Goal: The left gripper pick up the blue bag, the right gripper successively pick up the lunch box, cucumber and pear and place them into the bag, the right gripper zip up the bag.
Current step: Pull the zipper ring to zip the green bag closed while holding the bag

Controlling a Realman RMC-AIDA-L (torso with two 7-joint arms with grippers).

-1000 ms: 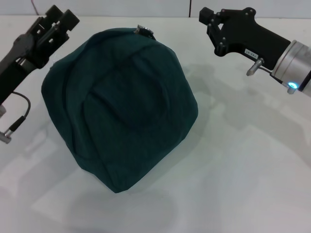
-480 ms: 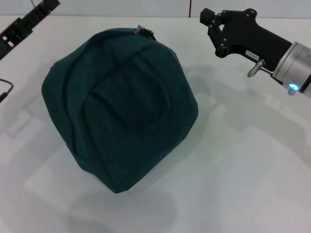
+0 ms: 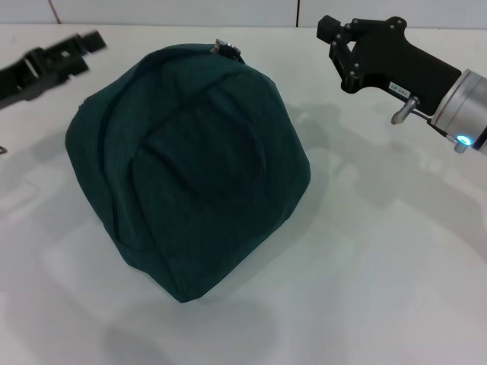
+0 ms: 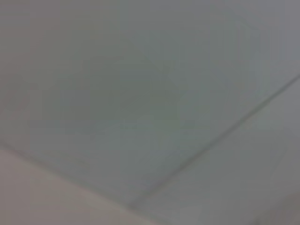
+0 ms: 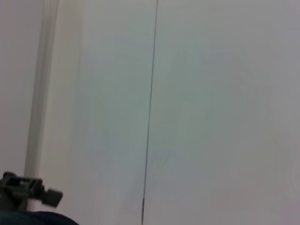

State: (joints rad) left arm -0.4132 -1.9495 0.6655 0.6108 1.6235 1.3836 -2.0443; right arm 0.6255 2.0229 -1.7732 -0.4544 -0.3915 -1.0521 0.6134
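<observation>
Zipped blue bag [image 3: 190, 167] (grippers apart)

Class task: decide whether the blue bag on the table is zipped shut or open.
Shut: the blue bag shows only closed fabric, no lining, with its zipper pull at the far edge.

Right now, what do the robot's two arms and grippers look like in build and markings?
The right gripper is a black angular claw with visible screws, a small white label on its body, a silver metal pin beneath, and a silver cuff carrying a glowing blue-white light. The left gripper is a black, slim, bar-like claw, motion-blurred, so finer markings cannot be made out.
</observation>
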